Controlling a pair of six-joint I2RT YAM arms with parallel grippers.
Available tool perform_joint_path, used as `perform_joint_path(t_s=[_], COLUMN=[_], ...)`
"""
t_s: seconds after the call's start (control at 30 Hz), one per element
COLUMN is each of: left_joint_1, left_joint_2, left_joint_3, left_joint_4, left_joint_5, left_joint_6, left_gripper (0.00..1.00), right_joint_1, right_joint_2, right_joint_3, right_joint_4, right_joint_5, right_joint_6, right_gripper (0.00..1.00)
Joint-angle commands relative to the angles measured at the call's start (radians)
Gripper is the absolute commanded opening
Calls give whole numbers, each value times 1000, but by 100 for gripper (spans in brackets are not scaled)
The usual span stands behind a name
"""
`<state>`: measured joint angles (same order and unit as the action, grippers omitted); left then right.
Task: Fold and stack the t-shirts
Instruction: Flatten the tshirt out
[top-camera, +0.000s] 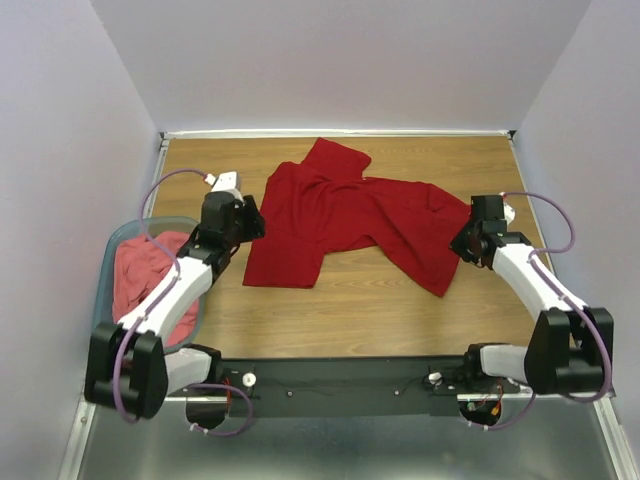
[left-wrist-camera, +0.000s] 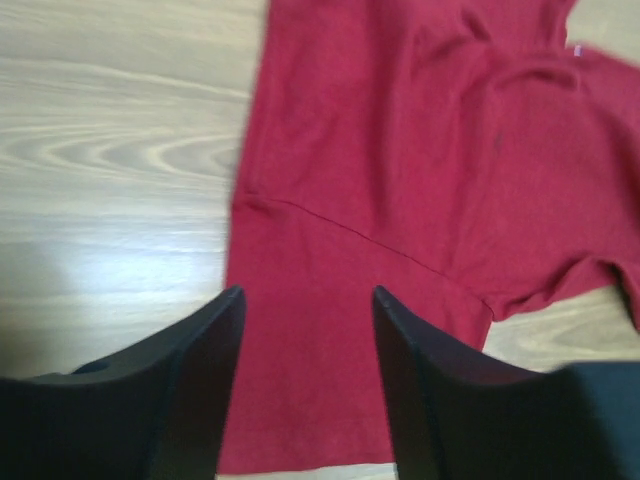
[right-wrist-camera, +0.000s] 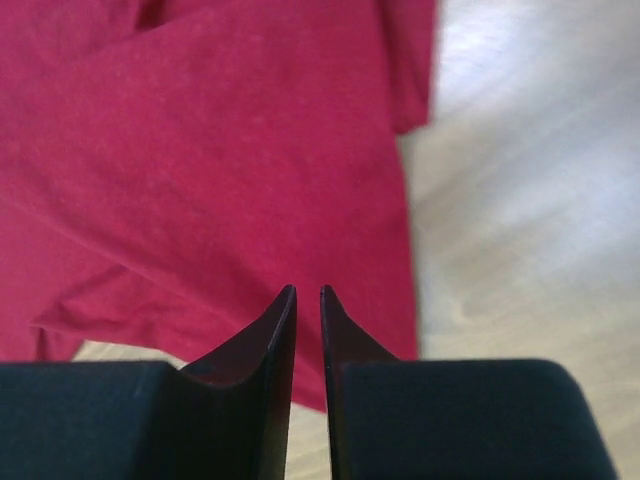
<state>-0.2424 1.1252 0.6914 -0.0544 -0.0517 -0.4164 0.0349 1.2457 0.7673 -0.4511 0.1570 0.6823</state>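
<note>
1. Near left, a coral-pink t-shirt (top-camera: 140, 275) lies bunched inside a blue-grey tub (top-camera: 106, 265).
2. The left hand (left-wrist-camera: 308, 295) hovers released, fingers spread, over the left edge of the crimson t-shirt (top-camera: 350, 215).
3. The right hand (right-wrist-camera: 308, 290) is clenched on nothing at that shirt's right edge.
4. The crimson t-shirt sprawls rumpled across the wooden counter (top-camera: 350, 320), reaching the far side.

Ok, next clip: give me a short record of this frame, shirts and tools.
red shirt: unfolded, rumpled, lying on table
pink shirt: bunched in tub
left tool: open, over the red shirt's left part
right tool: fingers almost together, at the red shirt's right edge; cannot tell if it grips cloth
stack: none yet
</note>
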Motion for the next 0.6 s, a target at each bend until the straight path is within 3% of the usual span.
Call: perform_joint_path(t_s=[0.0,0.13,0.3,0.57], left_joint_1=[-14,-38,-57,-46], left_joint_2=[157,323,534,725], left_joint_3=[101,206,331,401], left_joint_4=[-12,-13,-45,-55], left_joint_5=[133,118,104,81], left_joint_6=[-9,-7,7,-13], left_gripper=[59,57,46,30], right_joint_1=[-12,-30,-102,-210], right_joint_2=[89,191,293,440], right_joint_3=[3,13,13,30], right_joint_4=[136,213,279,331], right_joint_5=[-96,-132,-201,-195], right_joint_6=[-76,-87,-89,-49], right_gripper=[21,19,19,16])
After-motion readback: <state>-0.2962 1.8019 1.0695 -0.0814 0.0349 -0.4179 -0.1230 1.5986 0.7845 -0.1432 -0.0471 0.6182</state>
